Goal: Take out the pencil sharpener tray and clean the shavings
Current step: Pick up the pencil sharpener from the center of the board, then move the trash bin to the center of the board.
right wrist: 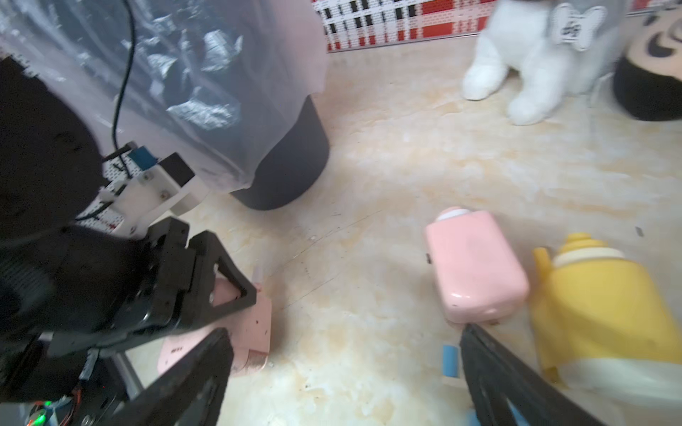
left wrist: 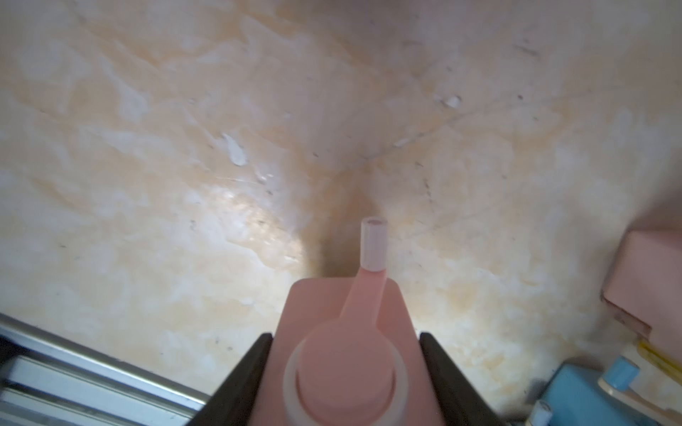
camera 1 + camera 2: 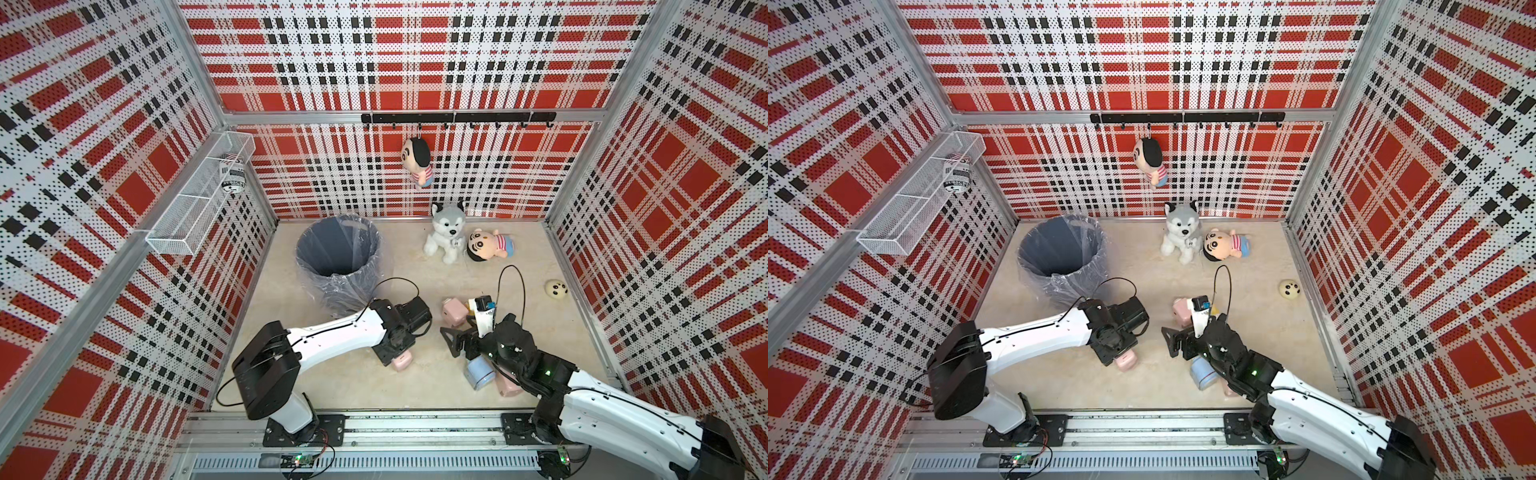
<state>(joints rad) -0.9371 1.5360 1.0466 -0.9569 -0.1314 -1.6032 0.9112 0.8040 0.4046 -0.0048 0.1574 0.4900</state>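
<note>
Marbled beige tabletop [image 3: 432, 382] bears lined bin [image 3: 345, 291], husky plush [image 3: 445, 232], doll [image 3: 488, 245], pink sharpener [image 3: 402, 361].

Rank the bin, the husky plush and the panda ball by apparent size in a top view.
Largest to smallest:
1. bin
2. husky plush
3. panda ball
The gaps are plain, with no close calls.

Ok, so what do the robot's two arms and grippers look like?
The left arm and right arm have glossy white shells with black joint housings. Thin black cables loop near the wrists. The left gripper and right gripper are black, with angular fingers.
</note>
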